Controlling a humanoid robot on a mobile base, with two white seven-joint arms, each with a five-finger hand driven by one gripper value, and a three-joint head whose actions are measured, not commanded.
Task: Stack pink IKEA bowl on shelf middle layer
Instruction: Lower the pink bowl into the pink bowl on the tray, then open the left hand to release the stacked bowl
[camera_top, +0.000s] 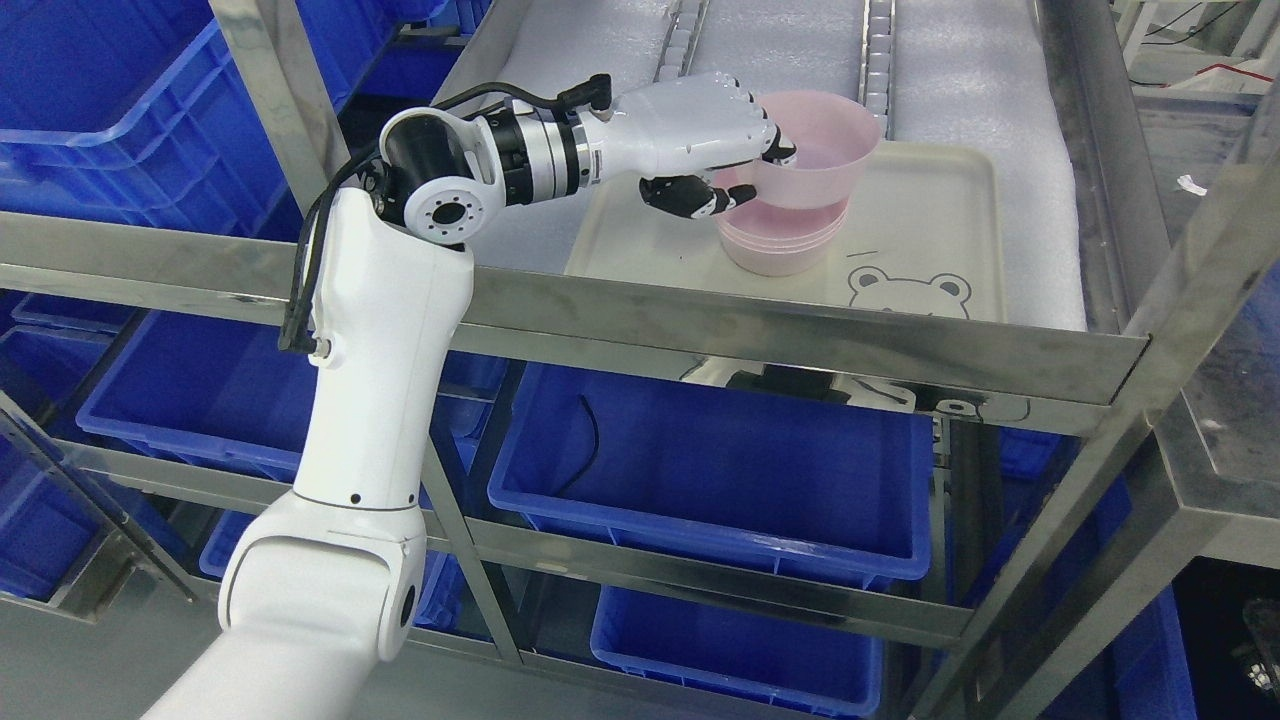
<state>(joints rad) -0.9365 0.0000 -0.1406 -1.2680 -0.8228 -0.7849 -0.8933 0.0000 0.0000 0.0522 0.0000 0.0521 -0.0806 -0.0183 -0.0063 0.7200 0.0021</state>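
1. Head view: the top pink bowl (812, 148) is held just above the stack of pink bowls (782, 240), tilted and riding high, so you should judge it not seated yet.
2. Stack stands on the cream tray (930, 215) with a bear face print (910, 295), near the tray's middle from left to right. That keeps it within reach of the arm coming from the left.
3. Left hand (735, 165) pinches the top bowl's near-left rim: white fingers (700, 115) drape over the rim with tips inside, dark thumb (690, 195) pressing from outside below. A rim pinch probably leaves the bowl's underside free to drop into the stack.
4. Wrist is turned sideways, forearm reaching over the steel shelf rail (760, 325), likely to clear the front edge.
5. Tray rests on white foam padding (780, 40) lining this shelf layer, which looks like the middle one, with blue bins (720, 470) on the layer below and more blue bins at upper left.
6. Right arm is not visible.
7. Judgement: the task is near its end. You'd want the bowl levelled and let go. Risk: a tilted release could jam it against the stack rim or nudge the stack.
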